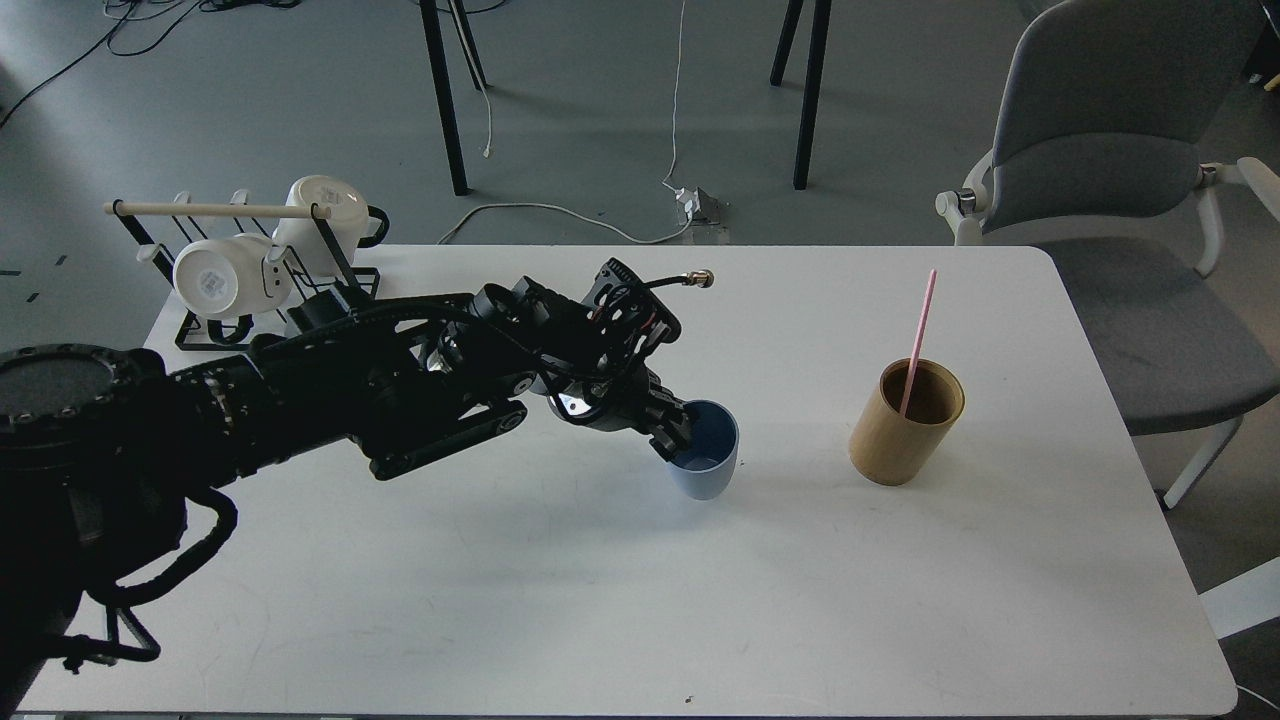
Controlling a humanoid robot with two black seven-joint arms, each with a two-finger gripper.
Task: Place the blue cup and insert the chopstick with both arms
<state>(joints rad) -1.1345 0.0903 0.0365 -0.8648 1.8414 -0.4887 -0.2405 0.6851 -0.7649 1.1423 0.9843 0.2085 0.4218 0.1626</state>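
So the blue cup sits upright on the white worktop, a bit left of the tan bamboo holder, with clear space between the two. The left gripper is right at the cup's near-left rim, and it looks like one finger dips inside the mouth while the other sits outside the wall, so I'd call it pinched on the rim. Honestly the fingers are dark and bunched together, so I can't swear how tight that pinch is.

Handling-wise, the cup looks like a light, stiff little tumbler with a matte finish, no handle, so a rim pinch is about the only sensible hold, or a squeeze around the body. It's probably not slippery, but being light and tapered it'd tip easily if it gets nudged sideways when let go.

The pink chopstick stands leaning inside the bamboo holder, top sticking well above its rim. It looks thin and rigid, light as anything, and I reckon best grabbed on the exposed upper part.

Hard to see: the chopstick's lower end is buried in the holder, and the arm covers the cup's left side. The right arm isn't in the picture at all. Far left of the holder, the mug rack is partly hidden behind the arm.
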